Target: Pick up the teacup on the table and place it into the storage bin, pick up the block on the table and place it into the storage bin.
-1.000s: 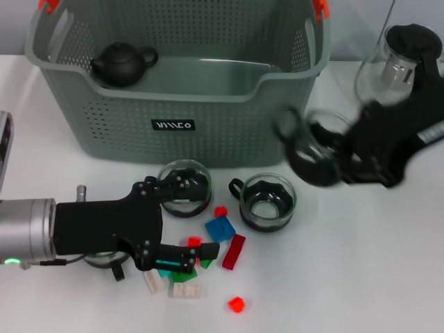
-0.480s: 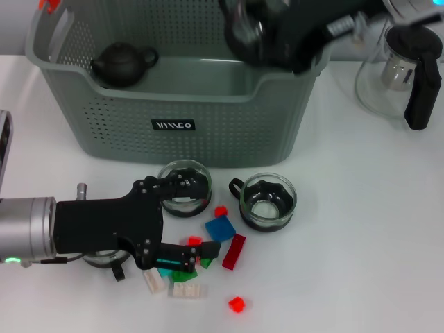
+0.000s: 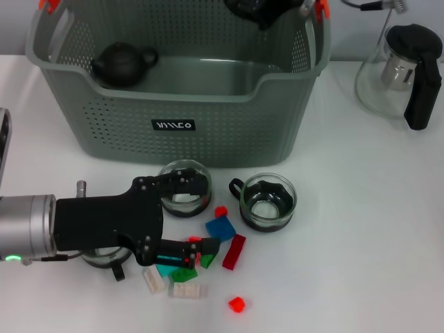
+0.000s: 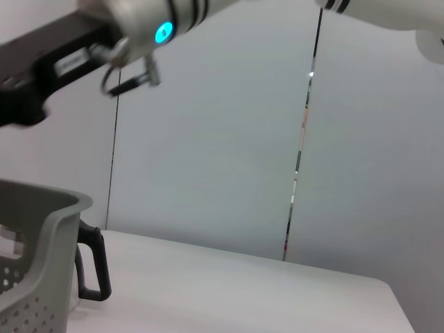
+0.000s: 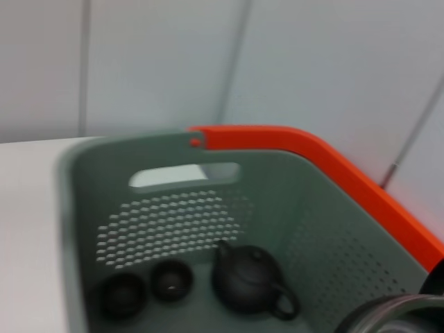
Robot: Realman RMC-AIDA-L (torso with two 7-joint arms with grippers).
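The large grey-green perforated plastic storage bin (image 3: pixel 173 90) fills the upper centre of the head view. At the top edge, over its far rim, the right gripper (image 3: pixel 267 8) grasps a dark glass teacup (image 3: pixel 248 7). A black teapot (image 3: pixel 123 64) sits in the bin's upper-left corner. In the lower left, the left gripper (image 3: pixel 186 255) is low over scattered coloured plastic blocks (image 3: pixel 220 229); its fingers are open. Two glass teacups (image 3: pixel 268 200) stand in front of the bin.
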